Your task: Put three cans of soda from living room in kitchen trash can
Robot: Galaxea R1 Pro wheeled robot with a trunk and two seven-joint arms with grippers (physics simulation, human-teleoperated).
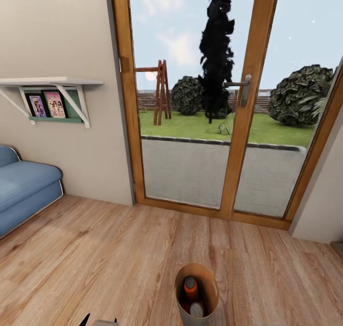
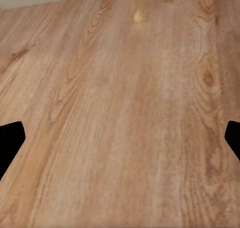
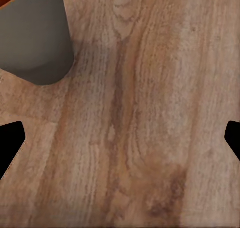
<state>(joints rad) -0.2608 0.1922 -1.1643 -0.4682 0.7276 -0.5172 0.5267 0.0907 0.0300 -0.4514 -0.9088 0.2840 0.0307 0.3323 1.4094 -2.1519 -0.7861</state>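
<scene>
Bin upright on the plank floor, long axis vertical, mouth up, before the glass doors; sofa off to the left. Inside: one orange can leaning, top toward the doors, and a second can shown by its silvery top; third can not made out. Right wrist view: bin wall just beside the right end effector, fingers spread wide, holding nothing. Left end effector likewise wide and empty over bare floor. Right arm judged nearer the bin.
</scene>
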